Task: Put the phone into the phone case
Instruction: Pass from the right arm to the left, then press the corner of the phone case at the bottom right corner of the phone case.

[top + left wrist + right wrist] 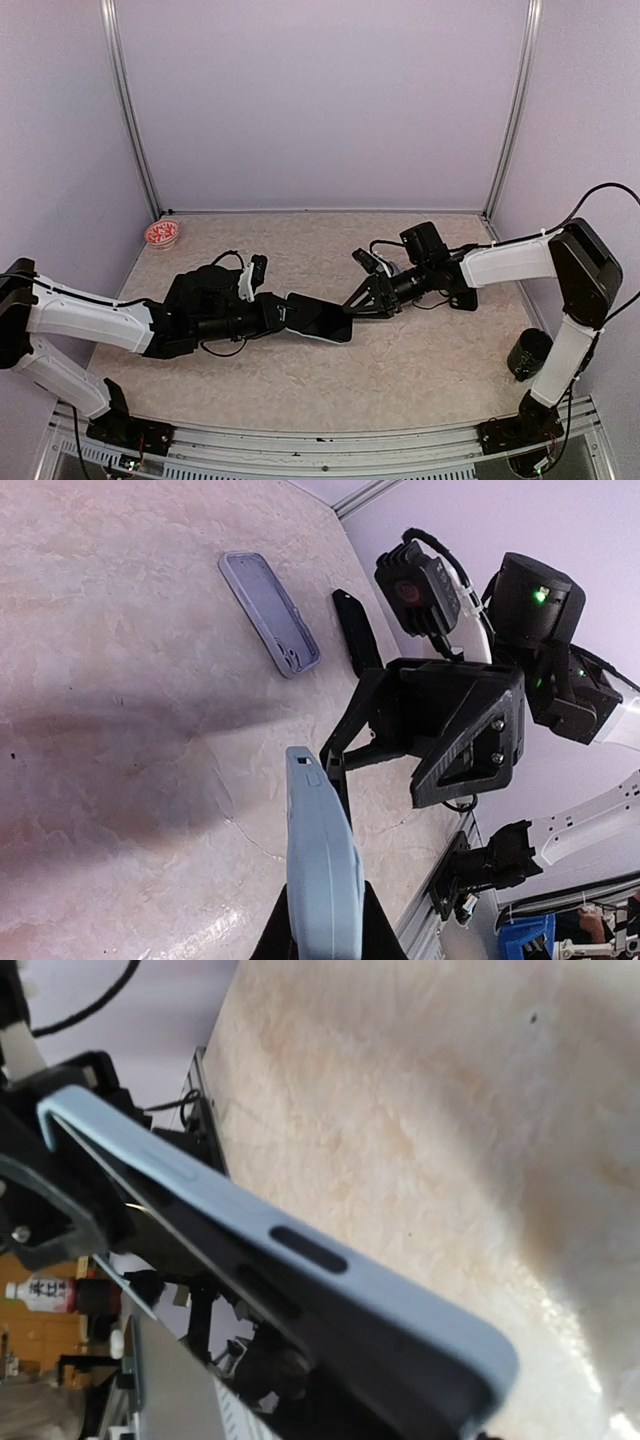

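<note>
The left end effector (pixel 282 312) clamps the blue phone case (pixel 322 860) above the desk (pixel 420 370), probably bracing it. The right end effector (pixel 355 302), fingers apart, is near the phone (pixel 325 322).

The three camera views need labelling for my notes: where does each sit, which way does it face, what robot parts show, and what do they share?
Top external: fixed above and behind the bases, looking down at the table; both arms, left gripper and right gripper show.
Left wrist: on the left arm, looking along the light-blue phone case toward the right gripper; own jaws at bottom.
Right wrist: on the right arm, close against the case, table behind; own jaws unclear.
Shared: all see the case.
</note>
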Controlling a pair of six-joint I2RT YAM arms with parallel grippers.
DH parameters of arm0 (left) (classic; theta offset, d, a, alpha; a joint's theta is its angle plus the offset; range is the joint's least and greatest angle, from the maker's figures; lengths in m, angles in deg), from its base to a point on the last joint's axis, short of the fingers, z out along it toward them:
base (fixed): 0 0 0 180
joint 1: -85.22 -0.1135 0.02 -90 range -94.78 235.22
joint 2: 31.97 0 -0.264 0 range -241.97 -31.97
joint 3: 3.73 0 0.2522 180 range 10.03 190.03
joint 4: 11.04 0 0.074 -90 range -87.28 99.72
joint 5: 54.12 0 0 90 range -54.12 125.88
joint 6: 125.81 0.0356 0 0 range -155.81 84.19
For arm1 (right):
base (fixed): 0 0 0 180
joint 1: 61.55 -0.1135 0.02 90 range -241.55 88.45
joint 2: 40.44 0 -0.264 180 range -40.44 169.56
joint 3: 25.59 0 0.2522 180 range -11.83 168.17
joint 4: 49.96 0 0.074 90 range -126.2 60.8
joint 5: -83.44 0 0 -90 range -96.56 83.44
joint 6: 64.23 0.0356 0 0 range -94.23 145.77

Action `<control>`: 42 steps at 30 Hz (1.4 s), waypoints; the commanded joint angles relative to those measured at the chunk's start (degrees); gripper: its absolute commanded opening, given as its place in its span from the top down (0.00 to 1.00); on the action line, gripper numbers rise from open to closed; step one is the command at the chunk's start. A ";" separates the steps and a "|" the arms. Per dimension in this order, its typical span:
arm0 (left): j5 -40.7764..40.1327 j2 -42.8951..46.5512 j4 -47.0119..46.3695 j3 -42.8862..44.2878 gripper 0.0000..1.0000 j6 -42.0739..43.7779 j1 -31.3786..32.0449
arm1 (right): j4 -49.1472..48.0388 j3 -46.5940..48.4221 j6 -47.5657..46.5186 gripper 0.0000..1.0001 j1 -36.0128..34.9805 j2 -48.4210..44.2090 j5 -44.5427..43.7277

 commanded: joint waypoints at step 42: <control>17.41 11.93 -17.36 -1.97 1.00 17.33 2.17 | -26.90 -12.61 -1.69 0.40 -5.89 -21.06 19.65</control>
